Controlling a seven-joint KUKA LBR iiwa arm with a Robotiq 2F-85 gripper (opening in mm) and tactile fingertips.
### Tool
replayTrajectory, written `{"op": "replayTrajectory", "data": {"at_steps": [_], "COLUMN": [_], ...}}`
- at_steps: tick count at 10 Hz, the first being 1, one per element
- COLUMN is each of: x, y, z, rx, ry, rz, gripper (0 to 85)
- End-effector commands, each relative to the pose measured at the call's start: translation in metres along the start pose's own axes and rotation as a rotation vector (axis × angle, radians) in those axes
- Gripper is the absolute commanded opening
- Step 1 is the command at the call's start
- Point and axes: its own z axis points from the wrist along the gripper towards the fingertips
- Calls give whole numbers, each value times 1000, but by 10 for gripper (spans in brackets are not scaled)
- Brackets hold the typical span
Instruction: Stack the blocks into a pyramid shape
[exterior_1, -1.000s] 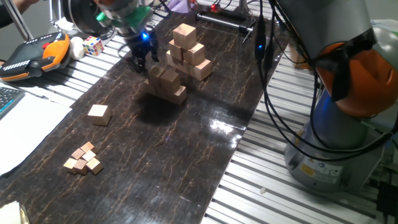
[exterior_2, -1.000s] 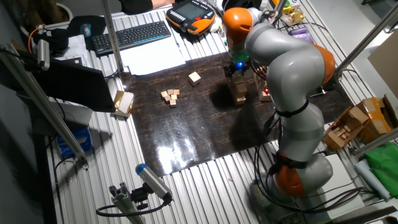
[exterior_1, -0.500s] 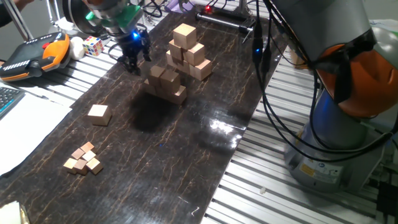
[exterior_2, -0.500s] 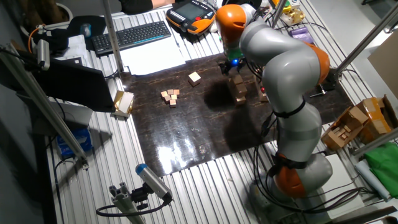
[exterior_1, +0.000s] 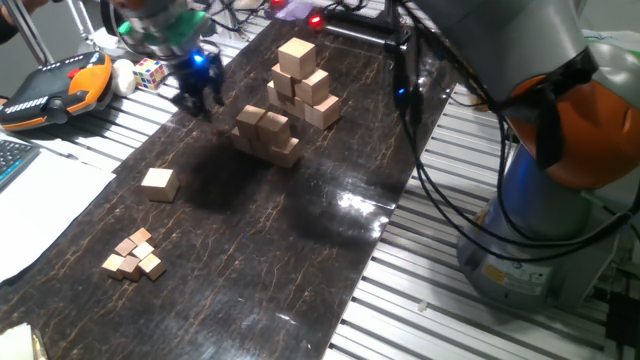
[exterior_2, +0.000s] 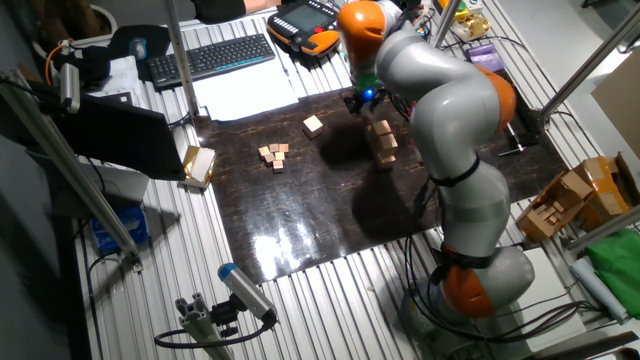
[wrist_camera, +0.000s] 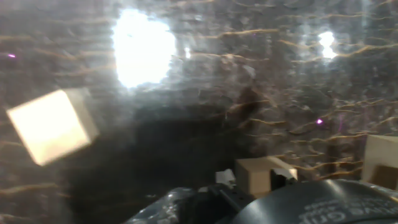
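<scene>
Several blocks (exterior_1: 266, 133) are sitting in a low stepped pile at the middle of the dark mat (exterior_1: 300, 250), just in front of the taller stack (exterior_1: 300, 82) of bigger cubes, and one more block (exterior_1: 159, 183) is lying alone, well apart toward the near left. I am drawing my gripper (exterior_1: 197, 95) away from the pile: a second ago it was hanging right beside the top cubes, and now it is hovering clear of them, over the mat's far-left edge. My fingers are carrying nothing; how far they are spread I cannot tell through the blur. I judge the last placement is finished and I am heading for the lone block, which is showing at the left of my hand view (wrist_camera: 51, 124). Tiny cubes (exterior_1: 134, 254) are lying clustered nearer the front, untouched.
</scene>
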Motion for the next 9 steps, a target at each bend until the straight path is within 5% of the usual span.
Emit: {"op": "replayTrajectory", "data": {"at_steps": [1,5,7,9], "x": [-2,-1,-1,-1], "y": [8,20,20,20], "z": [-2,-2,-2,-2], "rx": [-4,5,-4,-32], "ry": [11,17,4,-12], "rz": [7,-32,-85,-159], "gripper": [313,180,33,7]}}
